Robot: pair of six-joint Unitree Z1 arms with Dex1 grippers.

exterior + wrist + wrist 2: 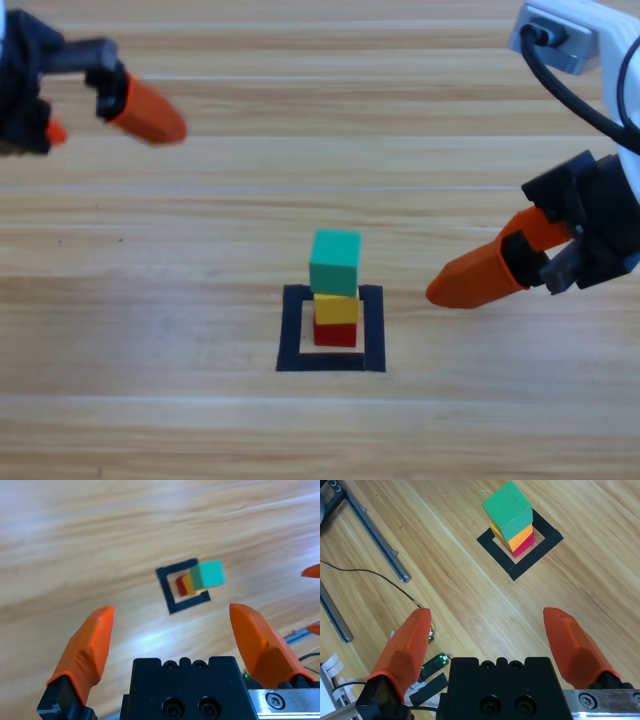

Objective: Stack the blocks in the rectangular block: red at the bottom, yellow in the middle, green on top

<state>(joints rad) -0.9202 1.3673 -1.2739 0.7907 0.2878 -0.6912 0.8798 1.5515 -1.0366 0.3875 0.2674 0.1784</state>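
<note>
Inside the rectangular block (290, 330) of black tape stands a stack: the red cube (335, 334) at the bottom, the yellow cube (337, 308) on it, the green cube (335, 262) on top. The same stack shows in the left wrist view as red (180, 585), yellow (187, 583) and green (207, 574), and in the right wrist view as red (527, 544), yellow (518, 536) and green (509, 507). My right gripper (450, 285) hangs open to the right of the stack, apart from it. My left gripper (150, 118) waits open at the far left.
Bare wooden table all round the tape square (535, 555). In the right wrist view, metal rails (375, 532), a thin black cable (380, 577) and a small green circuit board (434, 665) lie off to the side. The right arm's orange jaw tips (312, 571) show at the left wrist view's edge.
</note>
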